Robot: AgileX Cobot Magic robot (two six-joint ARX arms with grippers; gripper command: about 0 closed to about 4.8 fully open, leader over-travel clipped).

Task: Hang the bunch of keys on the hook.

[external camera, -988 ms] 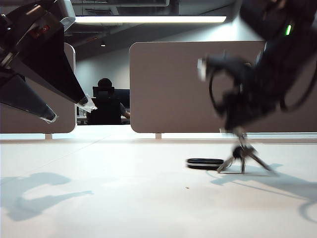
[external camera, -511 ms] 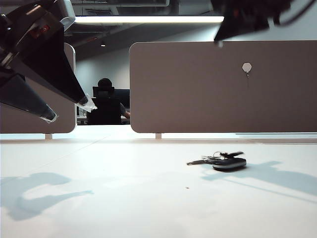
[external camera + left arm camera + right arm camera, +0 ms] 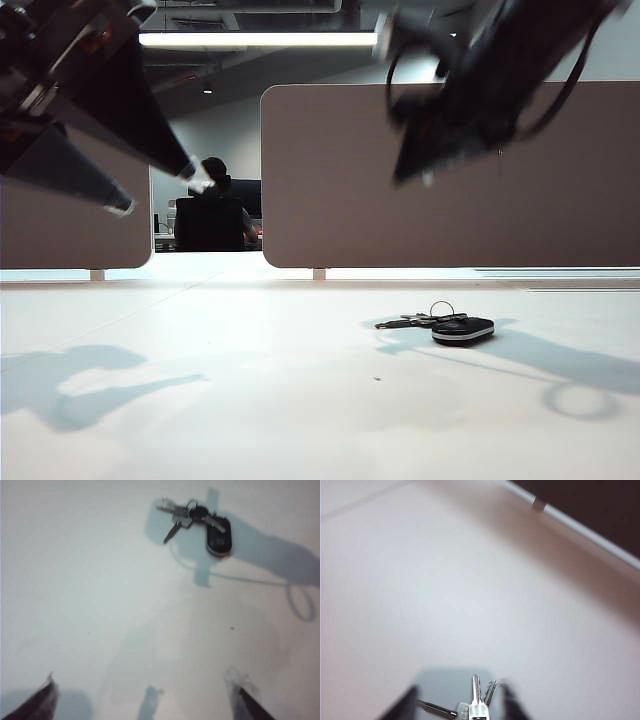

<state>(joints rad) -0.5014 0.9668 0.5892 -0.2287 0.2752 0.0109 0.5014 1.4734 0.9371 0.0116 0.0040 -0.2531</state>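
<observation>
Black and silver-rimmed, the oval key fob with its ringed bright metal keys (image 3: 447,325) lies flat on the white counter (image 3: 200,400), ungrasped. The right pincer (image 3: 425,175) hovers above it (too blurred to tell its gap); the left pincer (image 3: 155,190), fingers apart, waits well away. Next, I judge: descend and pinch the ring.

We see a glossy black plastic fob (image 3: 463,330) with a shiny silver rim, bright metal keys (image 3: 176,516), a smooth matt white table (image 3: 200,400) and a matt brown-grey divider (image 3: 330,180). Both grippers look matt black.
</observation>
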